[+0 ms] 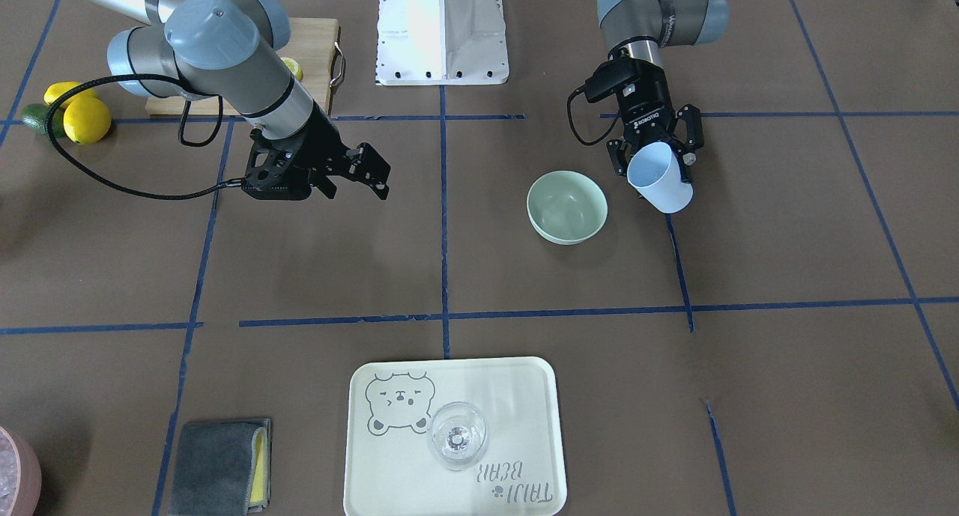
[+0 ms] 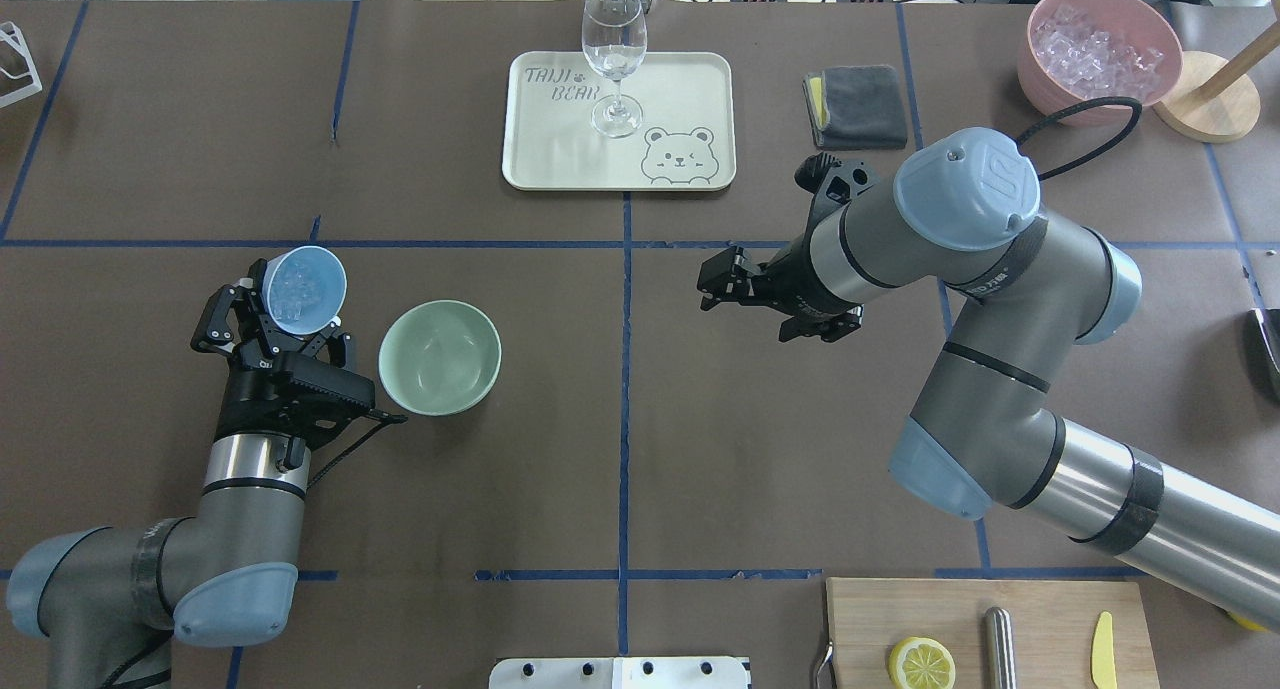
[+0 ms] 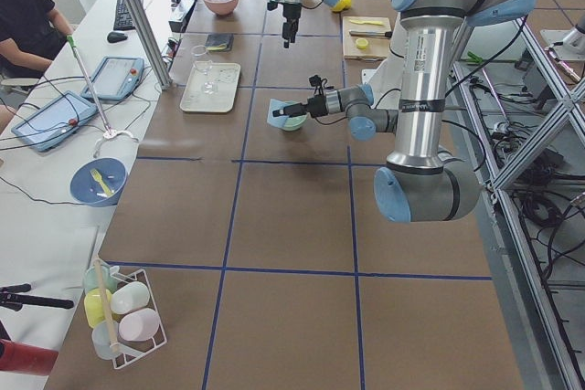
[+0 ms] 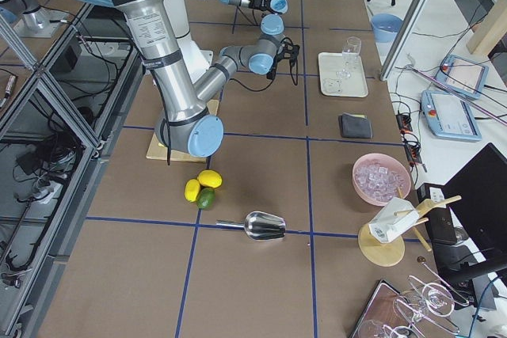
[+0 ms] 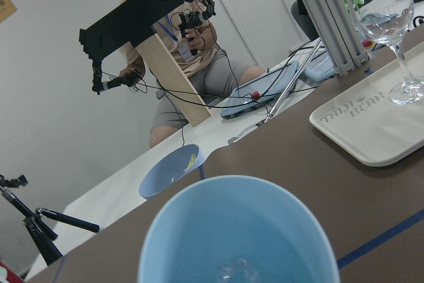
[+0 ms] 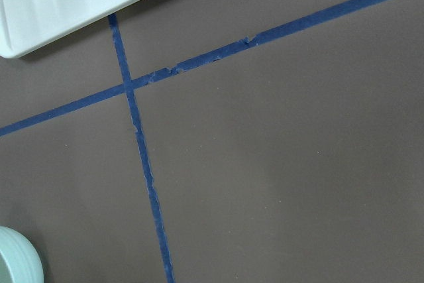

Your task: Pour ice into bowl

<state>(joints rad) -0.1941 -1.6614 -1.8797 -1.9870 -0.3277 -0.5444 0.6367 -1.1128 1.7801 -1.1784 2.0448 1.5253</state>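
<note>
The left gripper's (image 1: 658, 161) fingers (image 1: 691, 131) pinch the tilted blue cup (image 1: 662, 180) beside the bowl (image 1: 567, 235). The ice (image 5: 235, 271) is barely discernible. The right gripper's (image 2: 711, 289) fingers are spread.

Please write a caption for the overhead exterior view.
Left gripper holds blue cup with ice beside the empty bowl; right gripper open.

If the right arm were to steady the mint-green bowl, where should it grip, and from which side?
Likely the rim of the bowl on the side nearest the right gripper, from above, one finger inside and one outside. The bowl stands upright and open, with a rounded wall, and the left gripper holds the blue cup by its other side.
</note>
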